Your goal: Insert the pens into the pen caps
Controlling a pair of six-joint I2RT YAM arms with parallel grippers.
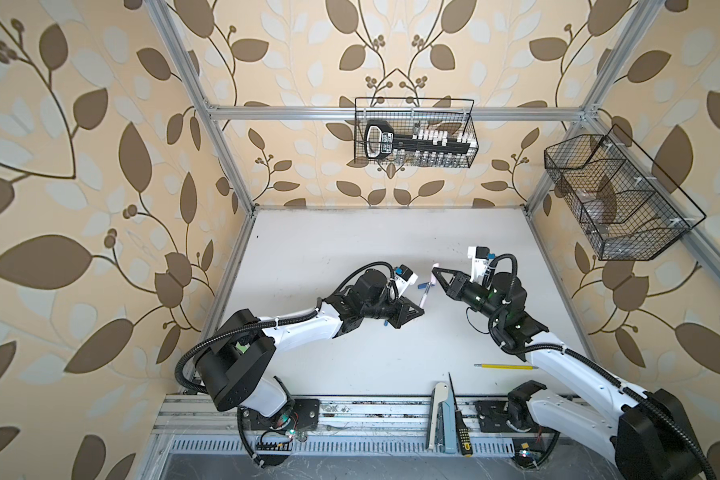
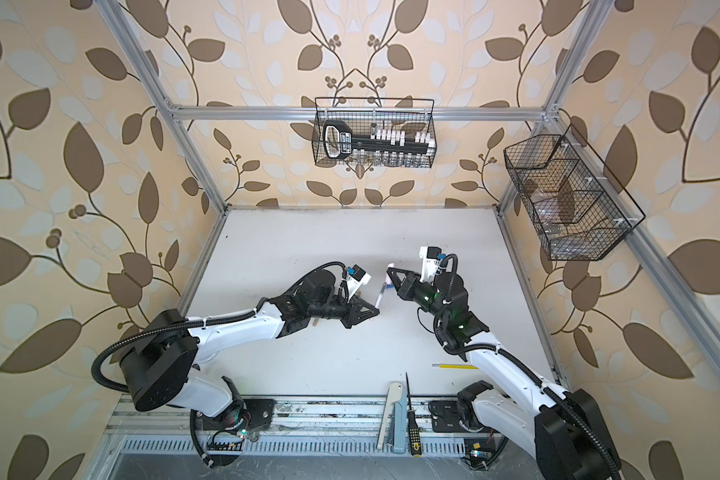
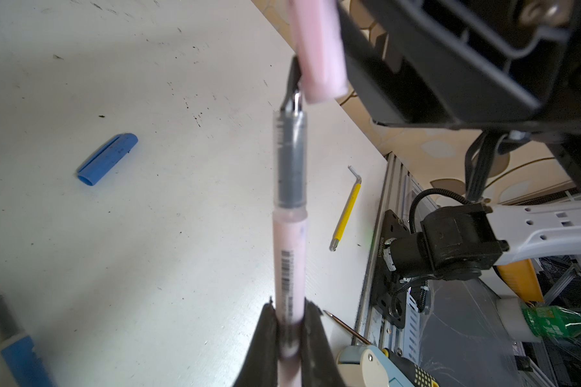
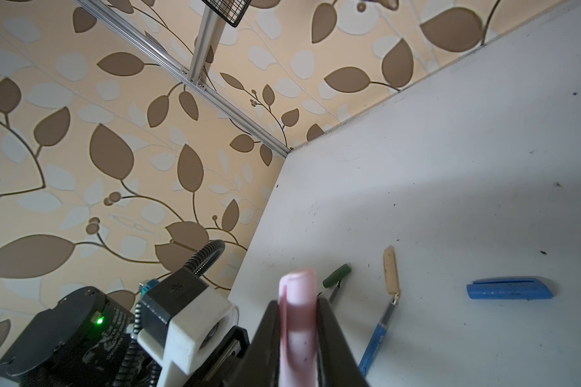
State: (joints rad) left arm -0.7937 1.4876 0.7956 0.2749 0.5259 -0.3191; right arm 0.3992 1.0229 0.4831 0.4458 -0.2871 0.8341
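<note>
Grippers face each other above the white table (image 1: 350, 249), near its middle; the left gripper (image 3: 289, 315) is clamped tight on the lower barrel of the pale pink pen (image 3: 289, 254), which has a printed barcode, a clear sleeve over a grey grip and a thin dark metal tip; the right gripper (image 4: 297, 305), jaws narrowly apart, pinches the pink cap (image 4: 299, 301), a short pale tube with a rounded closed end; in the left wrist view the pen's tip sits at the rim of the cap's open mouth, though whether it has gone in cannot be told; on the table lie a blue cap (image 4: 510, 287), a blue pen (image 4: 374, 341) and a tan cap (image 4: 391, 269).
</note>
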